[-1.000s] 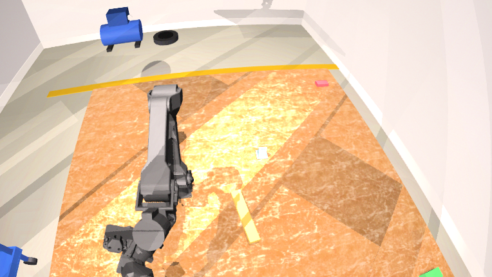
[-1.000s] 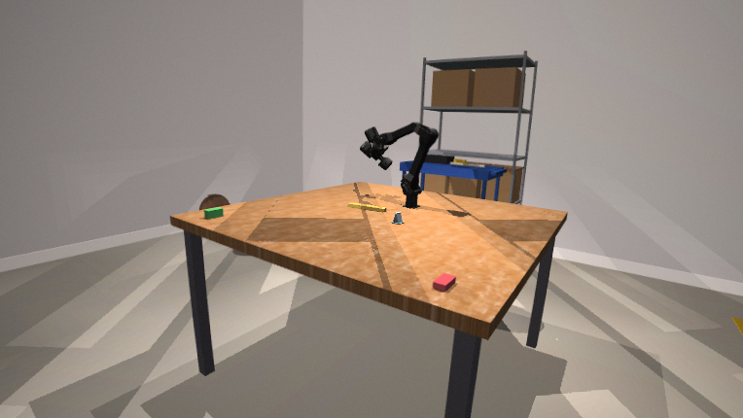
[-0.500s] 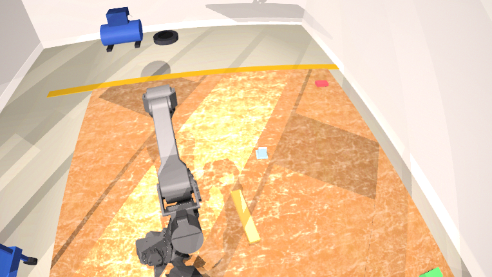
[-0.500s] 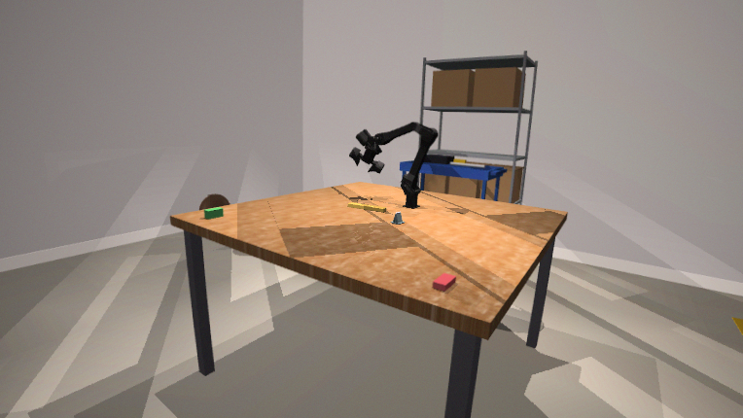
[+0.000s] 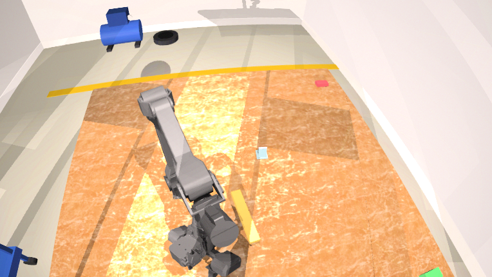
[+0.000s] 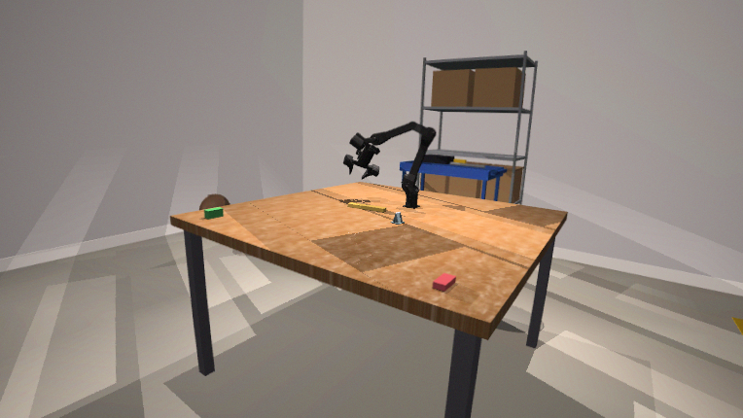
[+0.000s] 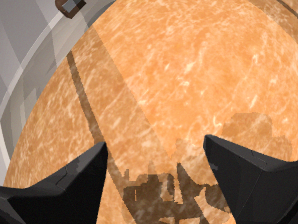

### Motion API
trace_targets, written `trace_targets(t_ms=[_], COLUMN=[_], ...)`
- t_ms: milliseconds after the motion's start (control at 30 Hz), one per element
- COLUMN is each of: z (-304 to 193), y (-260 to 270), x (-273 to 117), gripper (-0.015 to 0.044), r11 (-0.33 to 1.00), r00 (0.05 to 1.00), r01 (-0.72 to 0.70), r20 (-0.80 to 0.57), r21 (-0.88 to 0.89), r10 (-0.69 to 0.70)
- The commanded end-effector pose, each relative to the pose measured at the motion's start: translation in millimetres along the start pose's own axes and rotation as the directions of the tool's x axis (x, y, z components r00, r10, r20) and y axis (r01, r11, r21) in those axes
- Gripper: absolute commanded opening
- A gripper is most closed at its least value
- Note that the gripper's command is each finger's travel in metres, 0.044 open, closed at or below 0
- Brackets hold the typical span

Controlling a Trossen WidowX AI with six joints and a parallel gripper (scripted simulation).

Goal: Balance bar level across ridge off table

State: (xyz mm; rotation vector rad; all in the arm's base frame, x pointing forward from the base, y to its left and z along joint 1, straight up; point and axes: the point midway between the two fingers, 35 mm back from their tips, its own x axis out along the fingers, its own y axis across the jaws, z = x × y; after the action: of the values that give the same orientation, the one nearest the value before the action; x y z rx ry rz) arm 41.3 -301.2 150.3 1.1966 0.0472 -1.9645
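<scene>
Loose blocks and workshop gear
A red block [image 5: 321,83] [image 6: 443,282] and a green block [image 5: 432,272] [image 6: 213,213] lie well apart on the desk [image 5: 310,192] [image 6: 333,275]; a black tire [image 5: 165,42] lies beside a blue compressor [image 5: 121,32]; brown boxes [image 6: 452,87] fill a shelf.
</scene>
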Motion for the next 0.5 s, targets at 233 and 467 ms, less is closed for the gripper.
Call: trace_targets(t_ms=[233, 467], z=[-58.4, -93.7], y=[11.9, 11.3], x=[-19.7, -35.5], gripper=[0.0315, 0.0315], r11=[0.975, 0.935], r00=[0.982, 0.955], r01=[-0.046, -0.084], r20=[-0.189, -0.297], r21=[-0.216, -0.344], r10=[0.004, -0.023])
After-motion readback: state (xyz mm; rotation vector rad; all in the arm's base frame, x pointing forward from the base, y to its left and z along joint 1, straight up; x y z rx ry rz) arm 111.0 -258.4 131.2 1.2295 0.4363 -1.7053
